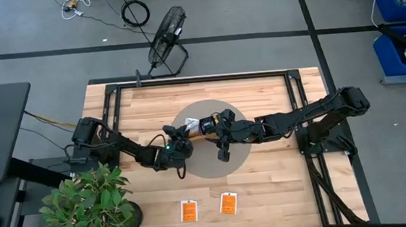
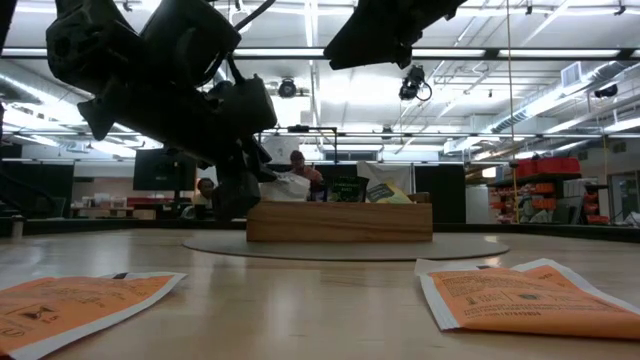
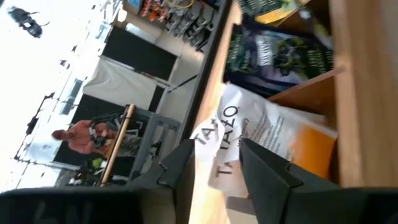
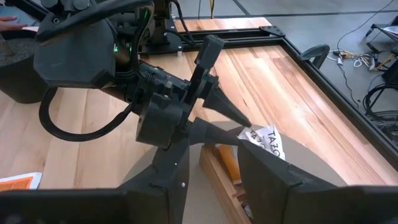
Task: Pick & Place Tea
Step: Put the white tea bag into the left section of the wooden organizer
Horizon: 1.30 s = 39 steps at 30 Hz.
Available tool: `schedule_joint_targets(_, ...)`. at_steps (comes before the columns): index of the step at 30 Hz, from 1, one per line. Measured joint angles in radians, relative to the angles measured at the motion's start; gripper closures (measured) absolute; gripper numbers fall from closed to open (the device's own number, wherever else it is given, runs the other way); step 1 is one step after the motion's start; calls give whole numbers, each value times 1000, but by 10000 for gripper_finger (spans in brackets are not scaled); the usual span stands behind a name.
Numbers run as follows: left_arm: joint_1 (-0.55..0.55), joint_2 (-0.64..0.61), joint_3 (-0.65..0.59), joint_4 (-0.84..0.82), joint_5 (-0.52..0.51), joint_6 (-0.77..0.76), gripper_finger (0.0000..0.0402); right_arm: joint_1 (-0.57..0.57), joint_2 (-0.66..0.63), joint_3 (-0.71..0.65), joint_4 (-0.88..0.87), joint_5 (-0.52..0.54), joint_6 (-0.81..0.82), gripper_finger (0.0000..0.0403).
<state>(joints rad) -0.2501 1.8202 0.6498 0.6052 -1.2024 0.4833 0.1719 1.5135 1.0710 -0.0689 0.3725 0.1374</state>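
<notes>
White-orange paper tea packet (image 3: 261, 134) in wooden tray (image 2: 340, 222): light, floppy; pinch top edge. Left claw (image 4: 239, 121) parted at that edge; right claw (image 1: 224, 154) empty, parted, hovering near.

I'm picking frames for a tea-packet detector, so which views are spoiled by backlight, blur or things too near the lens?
Low view: bright ceiling lights turn the arms into silhouettes; the two orange tea packets in front look soft. Left wrist view: tilted, lab background blown out, yet the white-and-orange packet in the wooden tray reads fine. Right wrist view: the left gripper is sharp. High view: evenly lit.
</notes>
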Motion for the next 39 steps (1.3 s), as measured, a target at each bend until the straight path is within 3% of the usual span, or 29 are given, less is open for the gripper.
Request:
schedule_joint_targets(7, 7, 0, 0, 11, -54, 0, 242, 0, 0, 0, 0, 0, -6, 259)
schedule_joint_targets(19, 7, -1, 0, 17, 2, -32, 183, 0, 0, 0, -6, 0, -7, 259)
schedule_joint_targets(25, 11, -3, 0, 28, -79, -32, 143, 0, 0, 0, -7, 0, -7, 259)
schedule_joint_targets(39, -49, -95, 0, 43, -98, 59, 138, 20, 0, 0, -15, -51, -40, 259)
